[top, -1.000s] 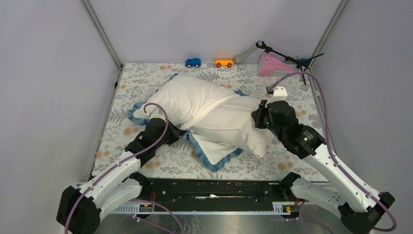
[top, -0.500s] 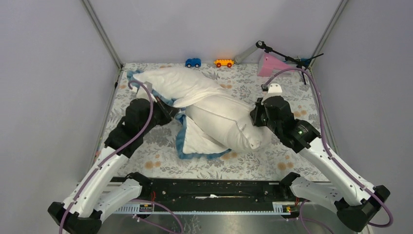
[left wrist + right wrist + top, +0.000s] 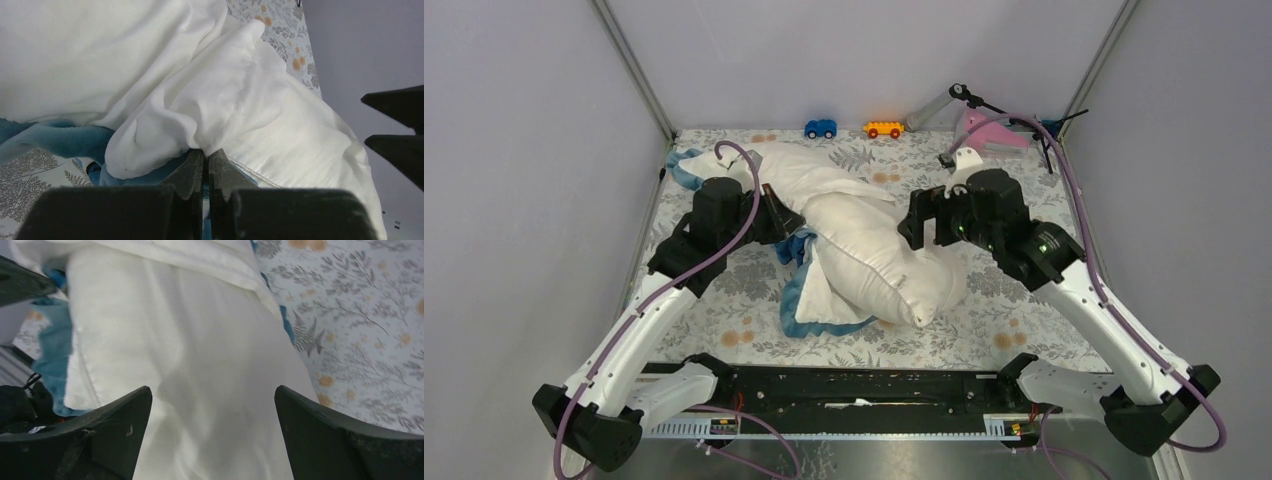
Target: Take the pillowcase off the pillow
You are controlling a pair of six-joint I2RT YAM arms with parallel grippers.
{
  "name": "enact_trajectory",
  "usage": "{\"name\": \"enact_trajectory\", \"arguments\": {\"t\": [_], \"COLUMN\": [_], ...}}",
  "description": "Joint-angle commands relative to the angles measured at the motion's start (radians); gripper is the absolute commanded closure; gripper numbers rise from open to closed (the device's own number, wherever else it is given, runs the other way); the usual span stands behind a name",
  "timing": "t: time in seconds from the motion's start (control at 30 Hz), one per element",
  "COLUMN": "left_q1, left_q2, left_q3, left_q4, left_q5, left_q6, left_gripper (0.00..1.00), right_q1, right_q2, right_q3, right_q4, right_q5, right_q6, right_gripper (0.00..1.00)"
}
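left claw [image 3: 206,155] clamped on white pillowcase [image 3: 200,100] fold, blue edging just under tips | right claw [image 3: 212,400] spread wide, gripping nothing, pillow [image 3: 200,365] directly beneath, between fingers | pillow on desk [image 3: 1024,310], pillowcase bunched around left claw

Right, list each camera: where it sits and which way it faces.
Top external: above and behind the bases, looking down at the table cloth; left gripper and right gripper show.
Left wrist: on the left arm, facing the right arm; its shut fingers pinch the pillowcase.
Right wrist: on the right arm, looking down between its open fingers at the pillow.
Shared: top and left wrist both show the right gripper.
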Motion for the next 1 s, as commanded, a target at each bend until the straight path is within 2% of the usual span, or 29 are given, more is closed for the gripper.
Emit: {"name": "enact_trajectory", "arguments": {"t": [0.0,0.1,0.2,0.3,0.53,0.57,0.67,0.7,0.73,0.83,0.97], "left_q1": [0.006,0.006,0.006,0.006,0.006,0.006,0.006,0.006,0.006,0.006,0.006], "left_q2": [-0.03,-0.043,-0.044,-0.045,-0.038,-0.032,-0.021,-0.019,-0.017,0.001,0.045], "left_q3": [0.055,0.06,0.071,0.075,0.062,0.059,0.053,0.051,0.05,0.032,0.02], "left_q4": [0.099,0.094,0.078,0.069,0.068,0.068,0.059,0.048,0.036,0.007,-0.035], "left_q5": [0.051,0.037,0.039,0.04,-0.001,-0.008,-0.037,-0.058,-0.087,-0.176,-0.2], "left_q6": [0.026,0.025,0.026,0.031,0.038,0.038,0.041,0.044,0.048,0.065,0.067], "left_gripper": [1.0,1.0,1.0,1.0,1.0,1.0,1.0,1.0,1.0,0.93,0.86], "right_q1": [0.08,0.271,0.358,0.389,0.393,0.393,0.392,0.391,0.39,0.35,0.167], "right_q2": [0.111,0.185,0.269,0.331,0.401,0.398,0.349,0.32,0.283,0.162,0.085], "right_q3": [0.153,0.22,0.266,0.274,0.229,0.224,0.203,0.191,0.176,0.118,0.082], "right_q4": [-0.065,-0.084,-0.105,-0.136,-0.177,-0.175,-0.133,-0.107,-0.073,0.045,0.104], "right_q5": [-0.093,0.089,0.193,0.288,0.364,0.388,0.433,0.44,0.439,0.345,0.133], "right_q6": [-0.031,-0.074,-0.099,-0.123,-0.139,-0.123,-0.082,-0.072,-0.063,-0.033,0.066], "right_gripper": [0.01,0.0,0.0,0.01,0.0,0.04,0.65,0.81,0.91,1.0,1.0]}}
